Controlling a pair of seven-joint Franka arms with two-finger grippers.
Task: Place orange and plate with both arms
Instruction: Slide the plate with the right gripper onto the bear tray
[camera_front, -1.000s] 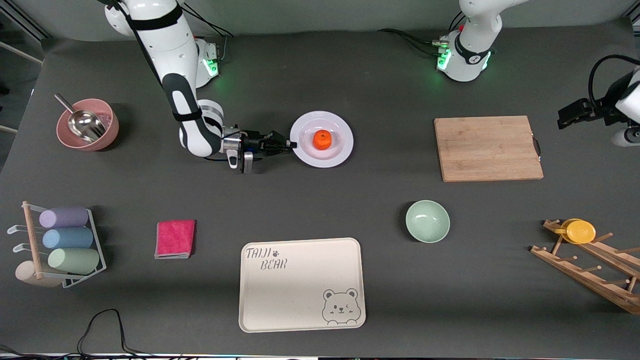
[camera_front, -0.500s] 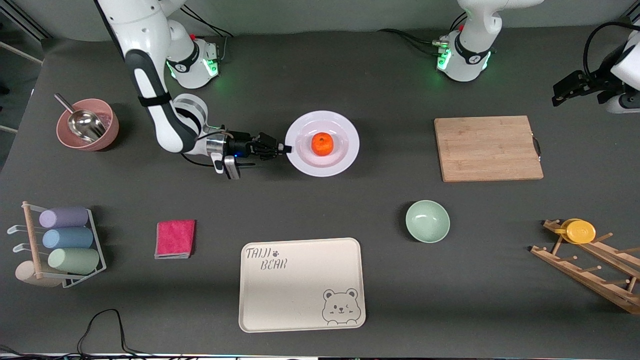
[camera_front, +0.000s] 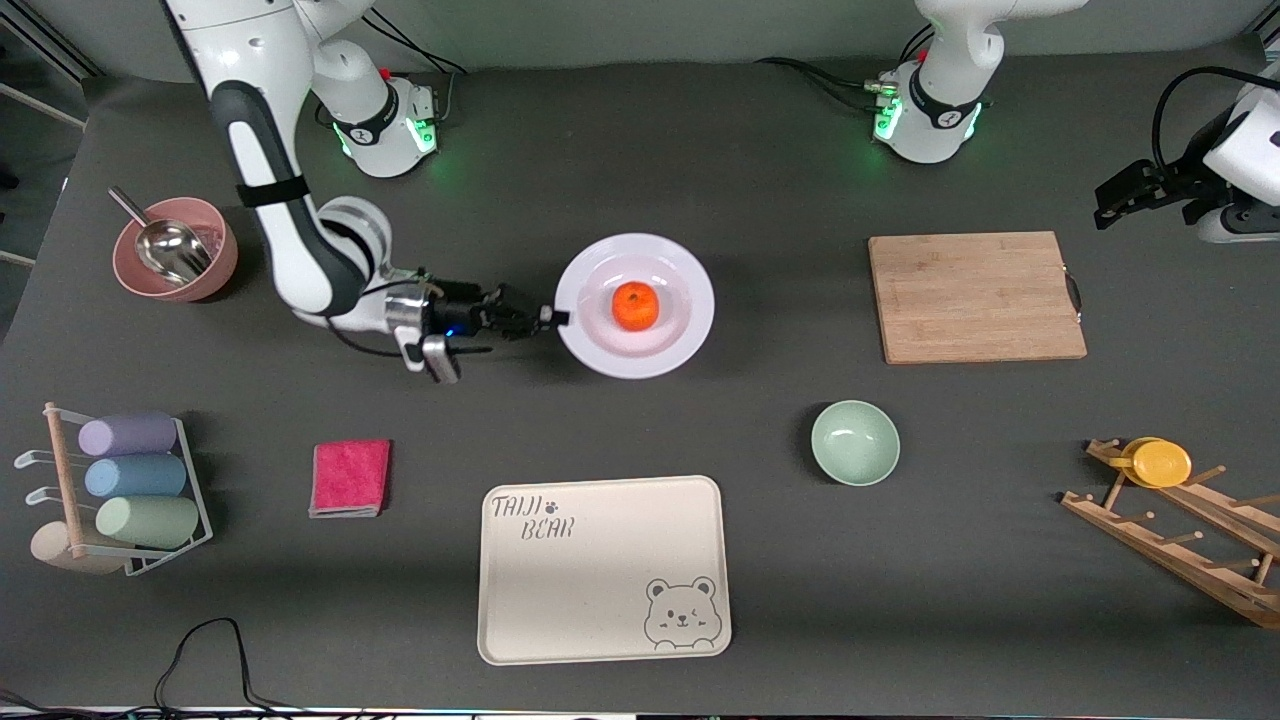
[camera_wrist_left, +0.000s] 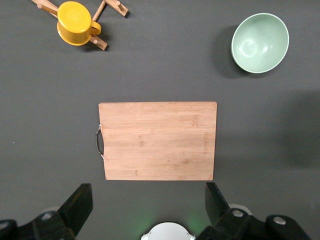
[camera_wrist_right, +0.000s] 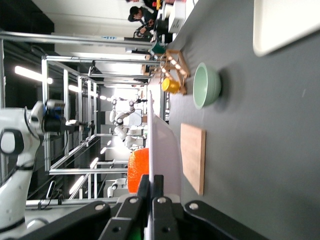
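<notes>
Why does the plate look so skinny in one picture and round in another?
Right wrist view: the right gripper pinches the plate edge-on, so it shows as a thin sliver, the orange peeking past. Front view: camera looks down, so plate looks round.

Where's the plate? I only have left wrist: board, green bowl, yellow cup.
Observer: The plate is toward the right arm's end of the table from the cutting board; the right claw is shut on its rim.
Operator: And the orange?
Observer: The orange sits in the plate's middle.
Operator: Tray?
Observer: The bear tray lies nearer the front camera than the plate.
</notes>
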